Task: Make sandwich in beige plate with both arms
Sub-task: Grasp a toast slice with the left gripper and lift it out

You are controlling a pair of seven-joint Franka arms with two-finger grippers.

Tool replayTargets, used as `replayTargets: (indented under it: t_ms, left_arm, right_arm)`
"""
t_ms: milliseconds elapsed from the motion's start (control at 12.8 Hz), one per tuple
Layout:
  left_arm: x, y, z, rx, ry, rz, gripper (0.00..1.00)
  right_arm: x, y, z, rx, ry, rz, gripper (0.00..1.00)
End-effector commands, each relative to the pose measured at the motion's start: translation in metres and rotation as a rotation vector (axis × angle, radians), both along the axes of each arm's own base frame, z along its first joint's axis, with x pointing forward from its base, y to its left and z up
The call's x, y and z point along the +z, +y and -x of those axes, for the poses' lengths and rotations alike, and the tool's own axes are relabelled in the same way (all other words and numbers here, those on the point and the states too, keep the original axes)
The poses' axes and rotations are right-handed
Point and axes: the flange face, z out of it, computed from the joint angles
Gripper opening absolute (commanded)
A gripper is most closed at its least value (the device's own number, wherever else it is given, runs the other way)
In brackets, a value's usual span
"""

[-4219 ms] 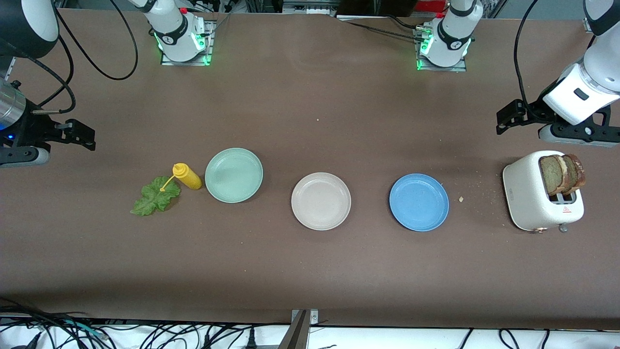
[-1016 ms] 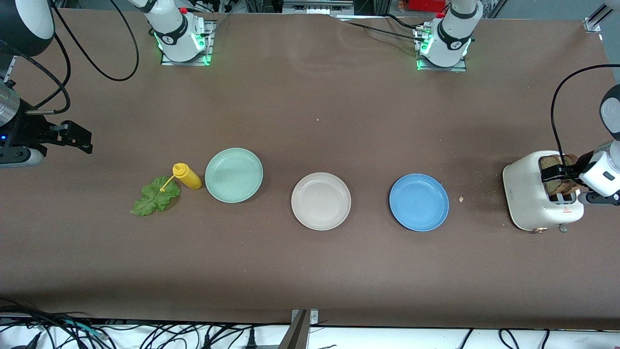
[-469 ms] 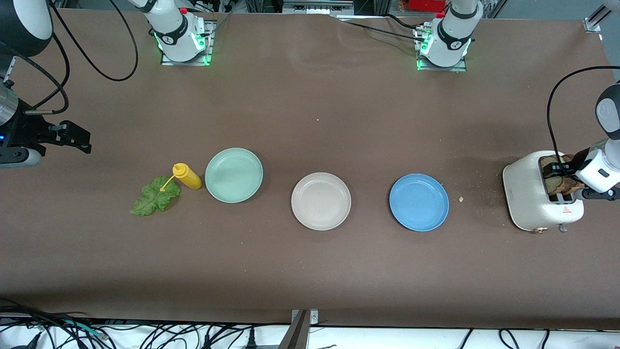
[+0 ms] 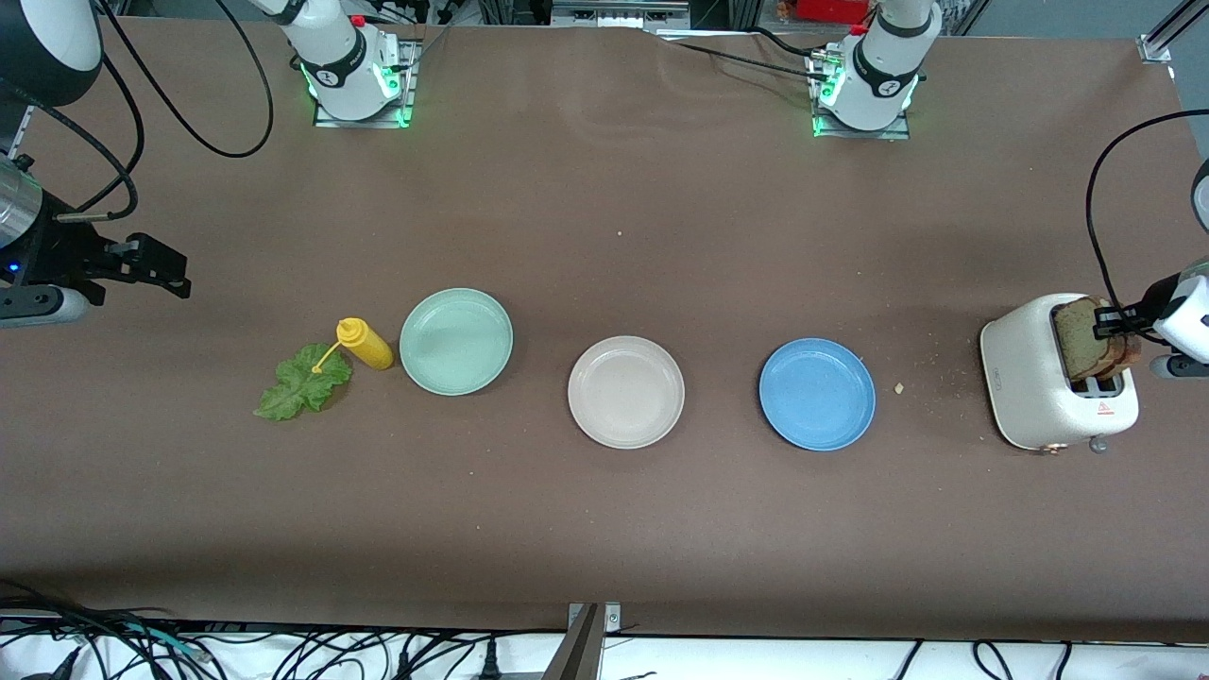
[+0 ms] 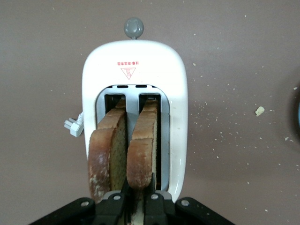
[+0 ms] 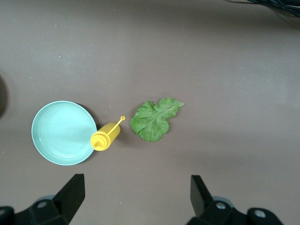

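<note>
- my right gripper (image 4: 156, 269) hangs over bare table at the right arm's end, fingers (image 6: 71, 193) spread wide apart with nothing between them; this arm waits.
- below it i see the lettuce (image 4: 302, 382) lying flat on the table, the yellow bottle (image 4: 364, 344) standing beside it.
- the bottle stands upright, just beside the mint plate (image 4: 456, 341), and appears to touch its rim in the right wrist view.
- the beige plate (image 4: 625, 391) sits mid-table, between the mint plate and the blue plate (image 4: 817, 394), a little nearer the front camera than the mint one; it holds no food.
- crumbs (image 4: 930, 373) are scattered on the table between the blue plate and the toaster.
- the toaster (image 4: 1039, 387) stands at the left arm's end of the table, with two bread slices upright in its slots.
- in the left wrist view i see the two slices side by side, one (image 5: 108, 159) in each slot, both sticking up above the toaster top.
- my left gripper (image 4: 1110, 324) is at the top of the toaster, its fingers drawn together on the upper edge of one slice (image 5: 143, 152); the other slice stands just beside the fingers.
- both slices have their lower parts still in the slots.
</note>
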Motion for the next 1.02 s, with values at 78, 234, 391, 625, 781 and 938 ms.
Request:
replayTargets:
  t_ms: [78, 234, 391, 625, 781, 938]
  left_arm:
    - [0.075, -0.017, -0.008, -0.036, 0.024, -0.022, 0.0]
    - [0.105, -0.053, -0.017, -0.089, 0.024, -0.007, 0.0]
    - [0.115, -0.092, -0.021, -0.141, 0.031, 0.021, 0.0]
    - [0.112, -0.135, -0.023, -0.164, 0.022, 0.208, 0.0]
    - [0.111, -0.182, -0.026, -0.208, 0.024, 0.295, 0.0]
    - [0.093, -0.23, -0.031, -0.243, 0.055, 0.41, 0.0]
  right_arm:
    - [0.008, 0.001, 0.003, -0.009, 0.001, -0.019, 1.0]
    - [0.007, 0.0, 0.003, -0.011, 0.004, -0.018, 1.0]
    - [0.008, 0.0, 0.003, -0.012, 0.001, -0.017, 1.0]
    - [0.007, 0.0, 0.003, -0.011, 0.002, -0.018, 1.0]
    - [0.008, 0.002, 0.003, -0.008, 0.001, -0.019, 1.0]
    - [0.007, 0.0, 0.003, -0.011, 0.002, -0.018, 1.0]
